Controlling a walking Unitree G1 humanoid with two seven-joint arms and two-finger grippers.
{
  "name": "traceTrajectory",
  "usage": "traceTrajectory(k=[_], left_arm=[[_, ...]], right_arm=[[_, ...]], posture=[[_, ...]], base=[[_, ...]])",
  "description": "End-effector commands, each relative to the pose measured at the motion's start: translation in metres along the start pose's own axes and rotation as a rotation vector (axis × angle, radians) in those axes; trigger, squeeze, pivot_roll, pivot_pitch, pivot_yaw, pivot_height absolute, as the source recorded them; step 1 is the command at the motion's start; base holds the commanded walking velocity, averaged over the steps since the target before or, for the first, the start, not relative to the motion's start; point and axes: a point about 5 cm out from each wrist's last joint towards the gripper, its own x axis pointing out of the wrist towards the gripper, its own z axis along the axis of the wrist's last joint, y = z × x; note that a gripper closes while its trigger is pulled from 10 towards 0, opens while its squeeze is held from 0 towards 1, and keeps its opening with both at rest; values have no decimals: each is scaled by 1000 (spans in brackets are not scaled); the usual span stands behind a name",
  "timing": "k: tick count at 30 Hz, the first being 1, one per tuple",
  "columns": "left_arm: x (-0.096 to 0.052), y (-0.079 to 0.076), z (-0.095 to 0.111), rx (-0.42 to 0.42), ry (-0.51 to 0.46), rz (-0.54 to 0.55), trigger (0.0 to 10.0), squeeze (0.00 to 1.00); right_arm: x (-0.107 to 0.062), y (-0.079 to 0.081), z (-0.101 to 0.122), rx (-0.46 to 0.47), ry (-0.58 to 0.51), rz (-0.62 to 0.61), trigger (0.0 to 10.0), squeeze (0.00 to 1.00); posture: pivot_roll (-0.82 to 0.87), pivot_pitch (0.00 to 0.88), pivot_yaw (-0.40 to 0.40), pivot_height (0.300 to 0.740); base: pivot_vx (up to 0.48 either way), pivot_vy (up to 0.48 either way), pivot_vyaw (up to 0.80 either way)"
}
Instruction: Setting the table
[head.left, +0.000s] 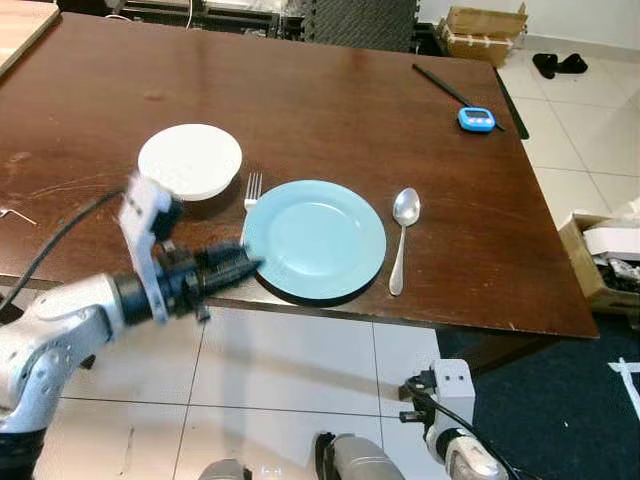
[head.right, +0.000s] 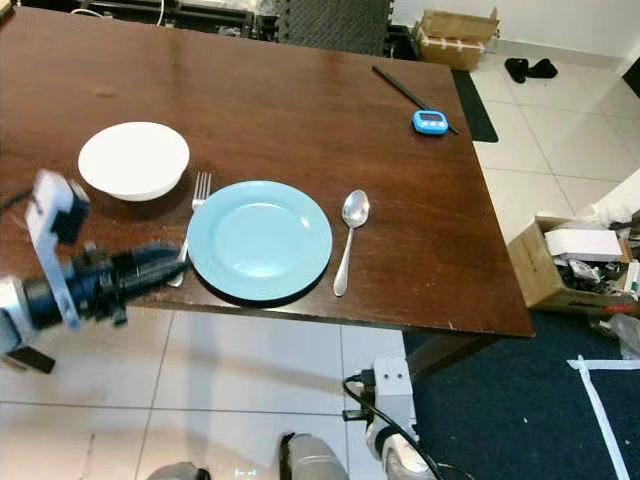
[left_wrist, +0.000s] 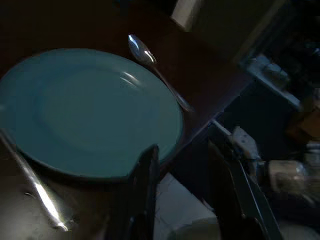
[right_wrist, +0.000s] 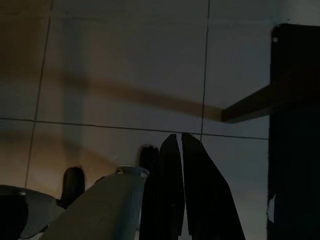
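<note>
A home dining area: wooden table, tiled floor, shoes.

— Are you making out any writing anywhere?

— No, nothing is reading clearly. The blue timer, lying far across the table from the left gripper, is showing a pale display, but its digits are coming out too small to tell.

— And the cardboard boxes beyond the table?

— They are showing no legible print.
</note>
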Motion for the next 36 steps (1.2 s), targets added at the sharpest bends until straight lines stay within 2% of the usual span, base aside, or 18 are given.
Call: traceTrajectory(k=[1, 2, 4, 7, 9, 11, 12, 17, 19, 21, 22, 23, 24, 25, 28, 30, 32, 36], left_arm=[[-1, -5, -9, 0, 68, -46, 10000, 0], [-1, -5, -9, 0, 68, -46, 10000, 0], [-7, -8, -29, -2, 229, -103, 10000, 0], [-9, -9, -38, -6, 289, -123, 10000, 0], [-11, -13, -55, -29, 401, -151, 10000, 0], [-11, -13, -55, -29, 401, -151, 10000, 0], [-12, -16, -65, -42, 458, -168, 10000, 0], [-14, -20, -85, -32, 567, -185, 10000, 0], [-15, -21, -103, -24, 656, -174, 10000, 0], [-15, -21, -111, -19, 691, -170, 10000, 0], [-16, -20, -121, -18, 735, -148, 10000, 0], [-16, -20, -121, -18, 735, -148, 10000, 0], [-16, -16, -139, 6, 811, -92, 10000, 0], [-16, -16, -139, 6, 811, -92, 10000, 0], [-13, -9, -164, 5, 873, 22, 10000, 0], [-12, -8, -169, 0, 883, 51, 10000, 0], [-5, -3, -188, -14, 874, 169, 10000, 0], [2, 6, -210, 59, 880, 326, 10000, 0]], right_arm=[[-4, -2, -8, -2, 28, -5, 10000, 0], [-4, -2, -8, -2, 28, -5, 10000, 0], [-4, -3, -9, -4, 30, -5, 10000, 0], [-5, -3, -9, -4, 30, -5, 10000, 0], [-4, -3, -9, -5, 30, -4, 10000, 0], [-4, -3, -9, -5, 30, -4, 10000, 0], [-4, -3, -8, -4, 30, -4, 10000, 0], [-4, -2, -9, -4, 31, -3, 10000, 0], [-4, -2, -9, -3, 33, -2, 10000, 0], [-4, -2, -9, -3, 33, -2, 10000, 0], [-4, -1, -9, -2, 34, -2, 10000, 0], [-4, -1, -9, -2, 34, -2, 10000, 0], [-4, -2, -10, 0, 36, -3, 10000, 0], [-4, -2, -10, 0, 36, -3, 10000, 0], [-5, -1, -10, 1, 38, -3, 10000, 0], [-5, -1, -11, 1, 38, -3, 10000, 0], [-5, -1, -11, 2, 39, -3, 10000, 0], [-5, 1, -12, 5, 43, -2, 10000, 0]], posture=[[21, 93, -35, 740], [21, 93, -35, 740], [22, 89, -35, 740], [22, 89, -35, 740], [21, 86, -34, 740], [21, 86, -34, 740], [21, 86, -33, 740], [22, 89, -33, 740], [20, 93, -32, 740], [19, 94, -31, 740], [19, 94, -31, 740], [19, 94, -31, 740], [20, 95, -31, 740], [20, 95, -31, 740], [20, 97, -29, 740], [20, 97, -29, 740], [20, 98, -26, 740], [24, 99, -24, 740]], base=[[0, 0, 0], [0, 0, 0], [0, 0, 0], [0, 0, 0], [0, 0, 0], [0, 0, 0], [0, 0, 0], [0, 0, 0], [0, 0, 0], [0, 0, 0], [0, 0, 0], [0, 0, 0], [0, 0, 0], [0, 0, 0], [0, 0, 0], [0, 0, 0], [0, 0, 0], [0, 0, 0]])
